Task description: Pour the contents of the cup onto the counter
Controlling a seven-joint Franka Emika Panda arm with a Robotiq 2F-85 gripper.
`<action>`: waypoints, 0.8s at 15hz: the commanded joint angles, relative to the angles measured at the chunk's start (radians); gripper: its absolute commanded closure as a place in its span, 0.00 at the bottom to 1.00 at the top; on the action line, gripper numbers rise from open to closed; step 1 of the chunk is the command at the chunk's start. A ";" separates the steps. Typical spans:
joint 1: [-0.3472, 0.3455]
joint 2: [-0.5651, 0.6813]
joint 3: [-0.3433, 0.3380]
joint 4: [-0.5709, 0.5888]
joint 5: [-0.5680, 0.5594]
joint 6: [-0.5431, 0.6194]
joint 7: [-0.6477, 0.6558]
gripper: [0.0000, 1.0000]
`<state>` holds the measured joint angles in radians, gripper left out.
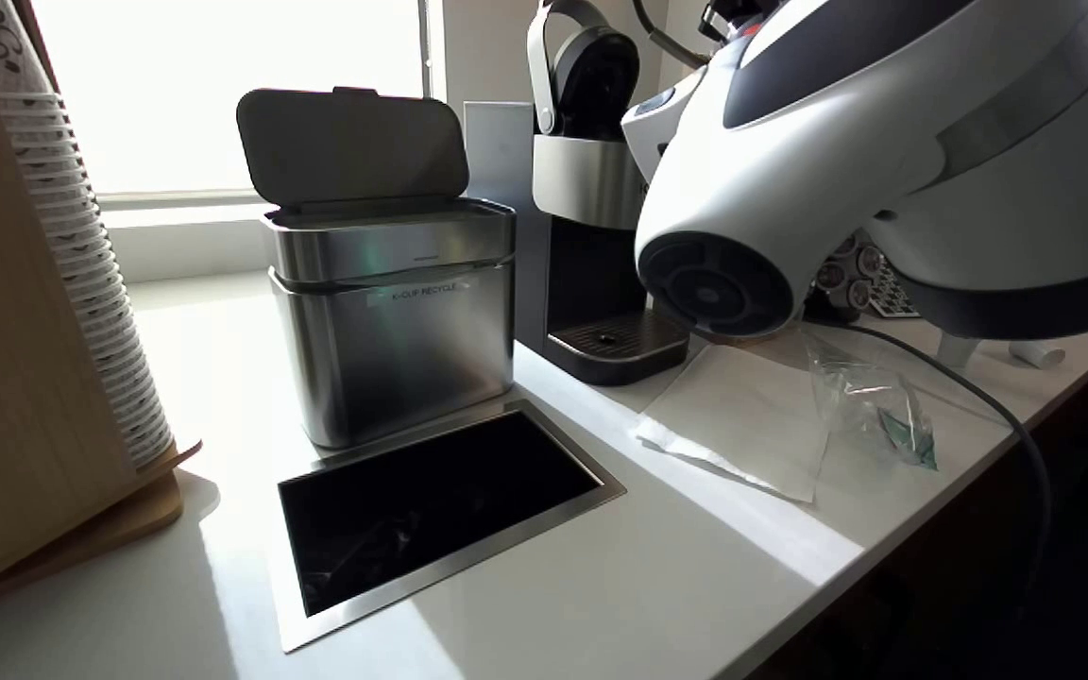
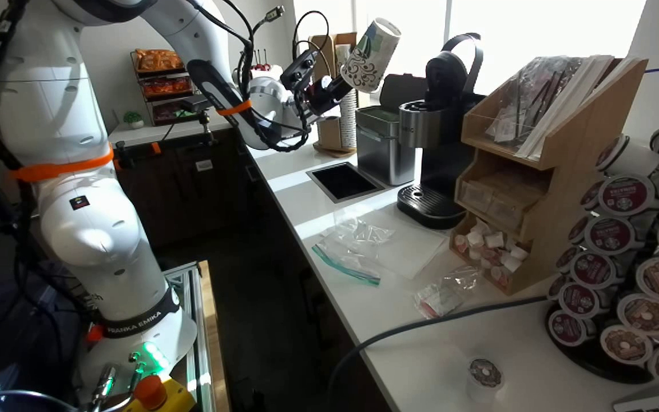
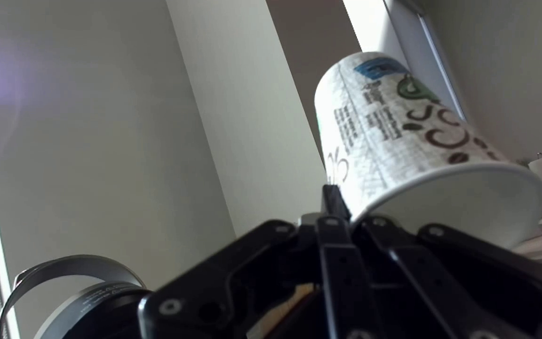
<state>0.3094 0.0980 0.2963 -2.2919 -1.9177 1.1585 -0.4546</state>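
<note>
The cup (image 2: 368, 60) is white paper with green, blue and brown print. It is tipped over high above the counter (image 1: 657, 576), base up and mouth slanting down. In the wrist view the cup (image 3: 388, 122) shows its open mouth at the lower right; the visible inside is plain white, with no contents seen. My gripper (image 3: 341, 209) is shut on the cup's wall at the rim, one finger outside and the other inside. The gripper also shows in an exterior view (image 2: 338, 88). In an exterior view, cup and gripper do not show beside the arm (image 1: 790, 142). The counter also shows here (image 2: 438, 349).
A metal-framed cut-out (image 1: 468, 562) lies in the counter. Behind it stands a steel recycle bin (image 1: 402, 349), lid open, and a coffee maker (image 1: 591, 179). A paper sheet (image 1: 742, 416), plastic bags (image 2: 358, 240), wooden organizer (image 2: 581, 143), pod carousel (image 2: 604, 366) and cup stack (image 1: 91, 264) are around.
</note>
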 commanded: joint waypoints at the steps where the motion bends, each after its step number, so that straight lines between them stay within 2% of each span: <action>1: 0.003 -0.018 -0.002 -0.032 -0.022 -0.021 -0.023 0.99; 12: -0.004 -0.031 -0.004 -0.018 0.041 -0.007 0.003 0.99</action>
<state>0.3062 0.0926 0.2917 -2.2932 -1.9054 1.1542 -0.4556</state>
